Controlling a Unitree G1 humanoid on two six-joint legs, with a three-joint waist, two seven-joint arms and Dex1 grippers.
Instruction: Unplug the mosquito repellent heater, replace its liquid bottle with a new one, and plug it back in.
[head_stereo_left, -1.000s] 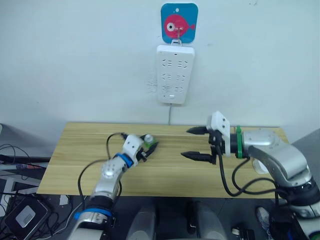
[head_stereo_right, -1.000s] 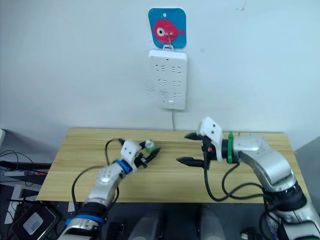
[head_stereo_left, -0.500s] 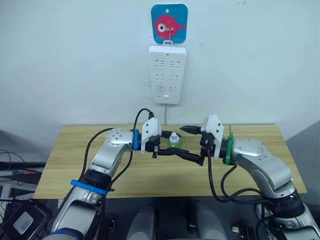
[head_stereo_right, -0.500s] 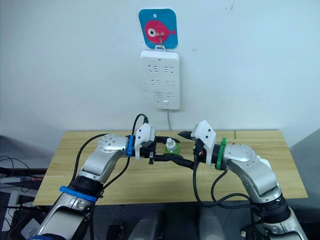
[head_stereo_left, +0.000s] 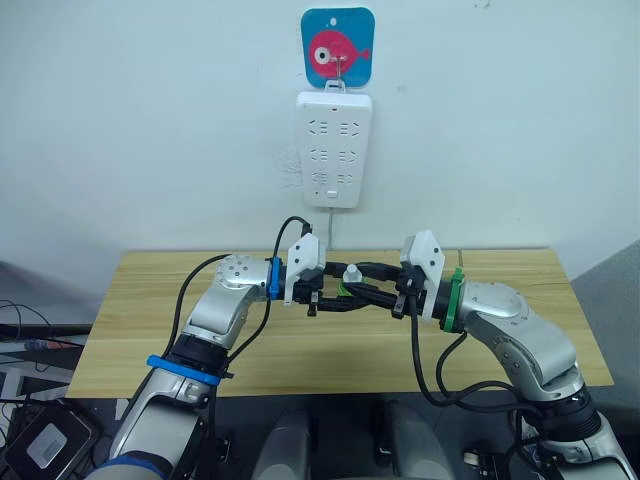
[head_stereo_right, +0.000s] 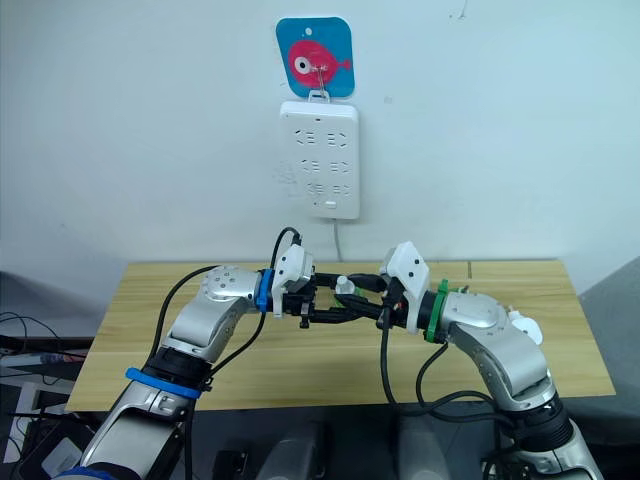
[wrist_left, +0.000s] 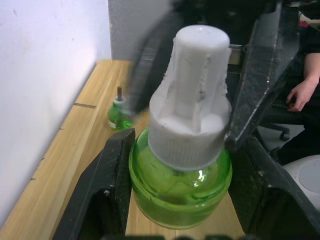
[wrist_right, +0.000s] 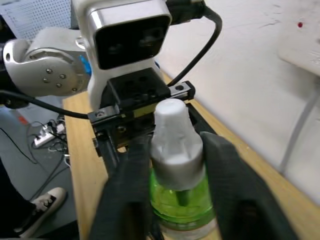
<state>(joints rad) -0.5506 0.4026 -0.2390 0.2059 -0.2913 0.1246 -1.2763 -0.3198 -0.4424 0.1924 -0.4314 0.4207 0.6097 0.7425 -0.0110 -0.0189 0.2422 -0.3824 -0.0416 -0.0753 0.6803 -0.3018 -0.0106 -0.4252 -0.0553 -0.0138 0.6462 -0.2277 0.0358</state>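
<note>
The green bottle (wrist_left: 180, 185) with its white cap (wrist_left: 192, 100) stands upright, cap up, clamped at its belly by the left gripper (head_stereo_left: 335, 297). The right gripper (wrist_right: 175, 170) closes narrowly around the cap from the opposite side. The left wrist view alone shows a second, uncapped bottle (wrist_left: 119, 115) beyond on the table (head_stereo_left: 150, 300), and a person's hand (wrist_left: 300, 95), cut off.
</note>
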